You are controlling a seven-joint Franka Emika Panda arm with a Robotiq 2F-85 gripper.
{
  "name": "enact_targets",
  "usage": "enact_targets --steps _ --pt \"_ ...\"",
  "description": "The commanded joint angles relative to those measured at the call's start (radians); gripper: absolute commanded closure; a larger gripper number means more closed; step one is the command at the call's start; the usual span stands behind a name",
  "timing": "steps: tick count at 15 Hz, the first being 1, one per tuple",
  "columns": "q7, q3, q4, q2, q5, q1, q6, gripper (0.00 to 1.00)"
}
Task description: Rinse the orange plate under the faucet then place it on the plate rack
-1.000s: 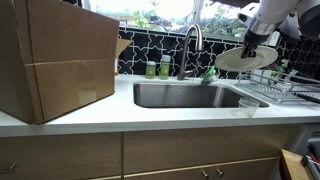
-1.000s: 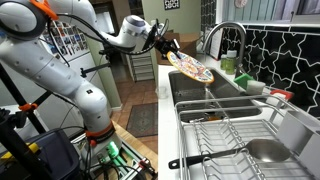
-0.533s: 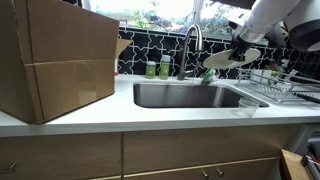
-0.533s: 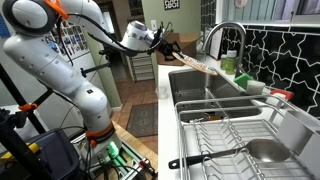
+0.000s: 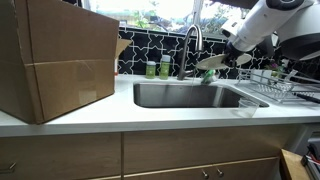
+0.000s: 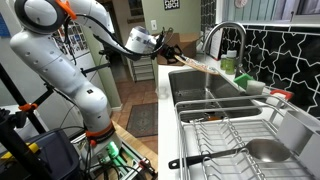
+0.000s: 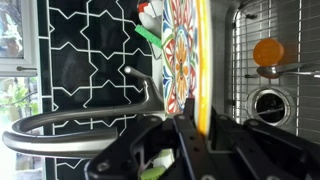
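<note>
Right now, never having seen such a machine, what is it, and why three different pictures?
It is a single white robot arm, steered by a person. Two cameras stand in the kitchen and watch from different spots; the third rides on the arm's wrist, so its picture looks turned sideways. The jaws are shut on the rim of a patterned plate, held above the sink near the tall steel faucet. On the counter stand a big cardboard box, green bottles and a wire plate rack.
</note>
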Motion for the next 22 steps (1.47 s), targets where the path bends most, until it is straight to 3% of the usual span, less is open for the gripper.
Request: enact_targets --steps 1,6,18,22 --pt "0.127 0.005 0.008 0.040 -0.085 0.005 0.016 0.97" --pt "0.270 0.026 0.010 0.098 -0.186 0.014 -0.023 0.97" --pt "0.533 0.061 0.045 0.212 -0.152 0.056 -0.167 0.97" --pt "0.581 0.056 0.054 0.224 -0.180 0.062 -0.129 0.97"
